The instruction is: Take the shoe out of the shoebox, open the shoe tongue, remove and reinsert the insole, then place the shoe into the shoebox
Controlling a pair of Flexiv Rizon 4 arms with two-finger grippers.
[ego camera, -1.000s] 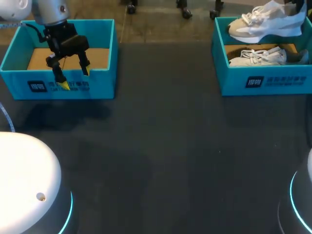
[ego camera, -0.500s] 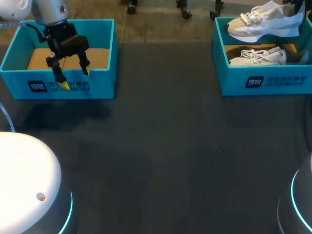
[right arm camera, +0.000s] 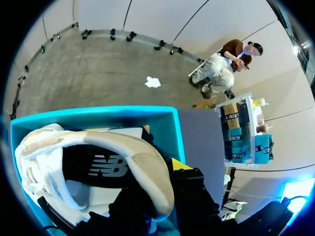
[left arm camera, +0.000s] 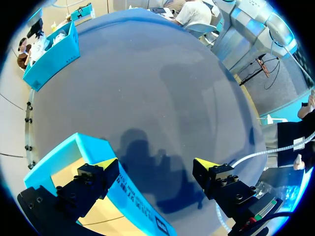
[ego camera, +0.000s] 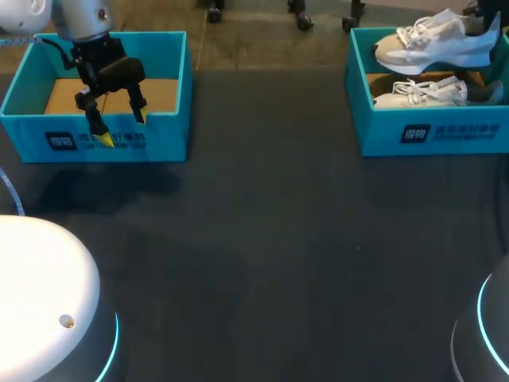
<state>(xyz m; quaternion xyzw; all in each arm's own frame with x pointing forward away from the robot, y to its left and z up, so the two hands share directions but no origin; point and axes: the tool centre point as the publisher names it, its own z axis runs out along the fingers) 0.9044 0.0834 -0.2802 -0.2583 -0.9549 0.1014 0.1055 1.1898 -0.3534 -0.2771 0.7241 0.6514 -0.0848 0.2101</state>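
1. Over the right shoebox (ego camera: 433, 137), the shoe (ego camera: 433, 44) hangs clear of the second shoe (ego camera: 421, 94) lying inside. Compared with a second ago it sits slightly further toward the table's right side, a small drift rather than a carry.
2. The right gripper (right arm camera: 170, 169) is clamped on the shoe's heel. One yellow tip shows outside the collar, and the other is hidden by the shoe.
3. The left gripper (ego camera: 122, 127) has not moved. Its fingers stand apart above the front wall of the left shoebox (ego camera: 167, 139), holding nothing.
4. I judge the final placing step as under way: the shoe is being lowered into the shoebox, and the tongue and insole work is done.
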